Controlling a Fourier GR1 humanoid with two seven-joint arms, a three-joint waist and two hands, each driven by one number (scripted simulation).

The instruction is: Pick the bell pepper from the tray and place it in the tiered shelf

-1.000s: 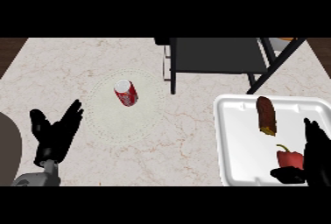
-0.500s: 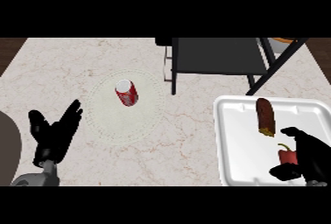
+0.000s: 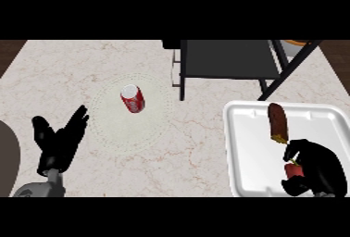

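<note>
A pale marbled table is seen from steeply above. At the near right sits a white tray with raised edges. In it, toward its near right part, lies a red bell pepper, mostly covered by the robot's right hand. That black hand comes in from the lower right, and its fingers and thumb curl round the pepper, so only a small red patch shows between them; whether the pepper rests on the tray floor or is raised off it cannot be told. Just beyond the hand, in the far part of the same tray, lies a dark brown elongated food item with a yellowish near end, pointing away from the viewer. Beyond the tray, at the far right of the table, stands a tiered shelf with a dark flat panel and thin black legs, one slanting down toward the tray's far edge. Left of centre, a faint round mat lies on the table, with a red can standing upright in its far part. At the near left, well apart from the tray, the left hand rests open, fingers straight and spread, pointing away from the viewer, holding nothing.
</note>
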